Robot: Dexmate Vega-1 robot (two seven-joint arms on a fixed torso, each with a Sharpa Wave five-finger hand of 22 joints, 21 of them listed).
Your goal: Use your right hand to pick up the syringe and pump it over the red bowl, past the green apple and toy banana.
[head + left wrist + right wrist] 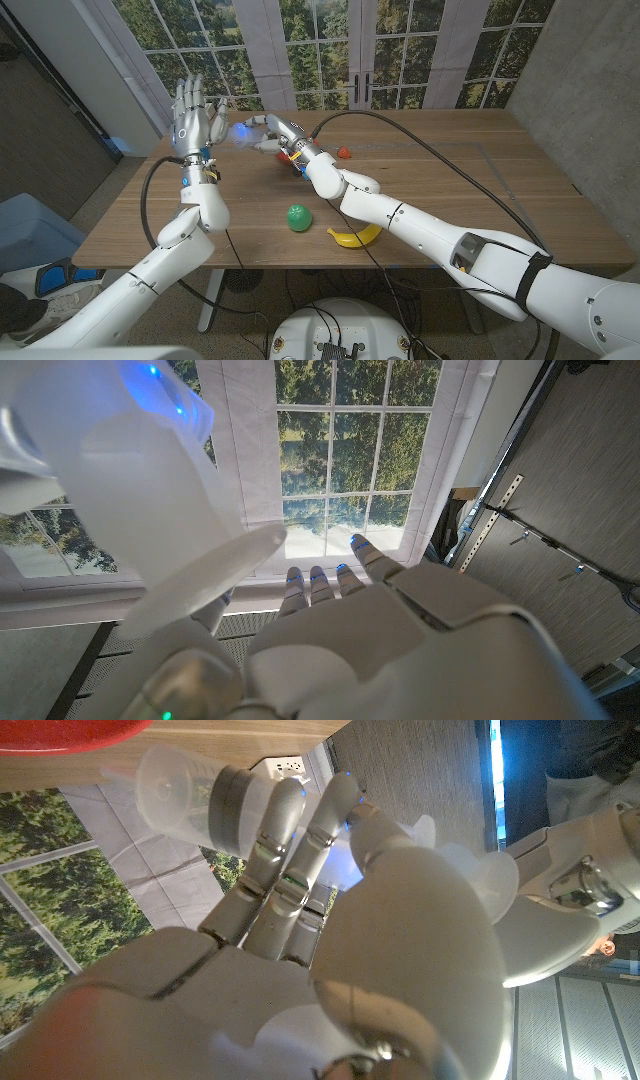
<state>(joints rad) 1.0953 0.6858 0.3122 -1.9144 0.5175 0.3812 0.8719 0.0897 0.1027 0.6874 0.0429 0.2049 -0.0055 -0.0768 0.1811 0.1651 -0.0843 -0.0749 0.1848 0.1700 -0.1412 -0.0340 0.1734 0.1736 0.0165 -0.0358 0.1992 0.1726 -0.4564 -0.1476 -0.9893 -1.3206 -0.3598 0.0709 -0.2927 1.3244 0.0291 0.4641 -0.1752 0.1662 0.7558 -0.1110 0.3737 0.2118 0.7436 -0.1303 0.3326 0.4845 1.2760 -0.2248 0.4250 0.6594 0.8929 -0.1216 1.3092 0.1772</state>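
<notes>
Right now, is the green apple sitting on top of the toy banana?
No, the green apple sits on the table beside the toy banana, a little apart from it.

Lab room: cabled table (pixel 420 190), windows (pixel 300 50)

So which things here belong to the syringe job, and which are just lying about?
Job:
- right hand
- syringe, held in it
- red bowl

Lying about:
- green apple
- toy banana
- small red object
- left hand, raised, holding nothing
</notes>
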